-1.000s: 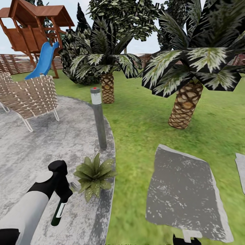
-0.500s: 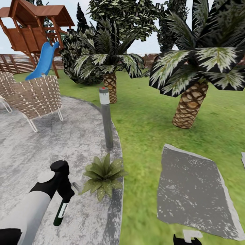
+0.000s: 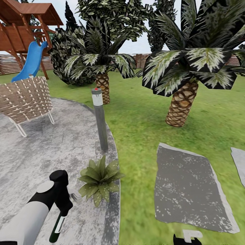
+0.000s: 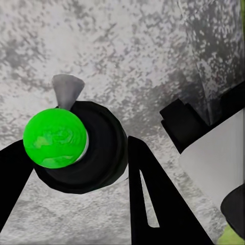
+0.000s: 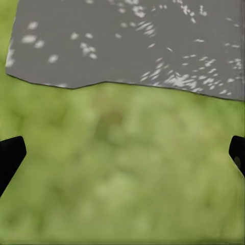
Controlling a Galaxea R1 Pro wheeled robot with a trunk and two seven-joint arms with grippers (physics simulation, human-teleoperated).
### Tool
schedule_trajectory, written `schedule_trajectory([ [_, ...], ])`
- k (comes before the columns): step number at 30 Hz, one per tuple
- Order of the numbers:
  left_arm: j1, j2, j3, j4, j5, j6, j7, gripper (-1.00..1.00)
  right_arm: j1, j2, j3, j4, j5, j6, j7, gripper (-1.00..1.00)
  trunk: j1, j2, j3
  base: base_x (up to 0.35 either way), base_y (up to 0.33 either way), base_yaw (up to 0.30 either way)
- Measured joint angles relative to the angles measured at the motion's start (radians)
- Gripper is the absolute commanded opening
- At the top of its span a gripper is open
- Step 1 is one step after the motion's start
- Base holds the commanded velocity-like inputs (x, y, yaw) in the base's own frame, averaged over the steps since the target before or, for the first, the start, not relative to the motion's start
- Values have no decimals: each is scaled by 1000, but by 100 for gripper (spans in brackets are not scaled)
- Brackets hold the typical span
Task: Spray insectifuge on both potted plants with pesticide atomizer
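Your left gripper [image 3: 60, 211] is clenched on the pesticide atomizer [image 3: 56, 228], bottle hanging below the claw over the grey paved round [image 3: 41, 153], green base lowest, white label band showing; the left wrist view looks down on the atomizer's [image 4: 71, 145] black top and bright green cap, a black finger [image 4: 153, 199] hard against one side of it, its grey nozzle aimed at the speckled paving.

Landmark: the grey bollard light [image 3: 100, 119] at the rim of the paved round; one potted plant [image 3: 98, 175], a low green rosette, sits just on the near side of the bollard, on the paving's edge beside the lawn [image 3: 143, 115]; the atomizer hangs near the plant, apart from it, on the paved side.

Beyond the bollard stand two scaly-trunked palms [image 3: 180, 105]; a wicker chair [image 3: 25, 98] stands on the paving, away from the lawn; behind the chair a blue slide [image 3: 30, 63] under a wooden playhouse.

Your right gripper [image 5: 122, 153]: two black fingertips [image 5: 11, 155] stand wide apart, released, holding nothing, above grass near the edge of a grey stepping stone [image 5: 127, 41]; that stone [image 3: 190, 190] lies in the lawn, well apart from the bollard.
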Motion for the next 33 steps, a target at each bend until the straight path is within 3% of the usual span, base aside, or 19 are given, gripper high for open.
schedule_trajectory([
  [5, 0, -1, 18, -1, 0, 2, 1, -100, 0, -1, 0, 2, 2, 1, 1, 100, 0, 0, 0, -123, 210, -3],
  [17, 0, -6, 21, -1, 1, 2, 1, -100, 0, -1, 0, 0, 1, 0, 1, 100, 0, 0, 0, -16, 299, -8],
  [22, 1, -5, 20, 0, 54, 3, 4, -100, 0, 0, 0, -1, 0, 0, 1, 100, 0, 0, 0, 170, 170, -236],
  [27, 29, -5, 19, -2, 70, 2, 37, -100, 0, 0, 0, -1, 0, 0, 0, 100, 0, 0, 0, 16, 12, -72],
  [30, 43, -2, 20, -7, 124, 2, 106, -100, 0, 0, 0, -1, 0, 0, 1, 100, 0, 0, 0, 1, 1, -5],
  [33, 47, 10, 28, -5, 201, -3, 176, -100, 0, 0, 0, -1, 0, 0, 0, 100, 0, 0, 0, 0, 0, -1],
])
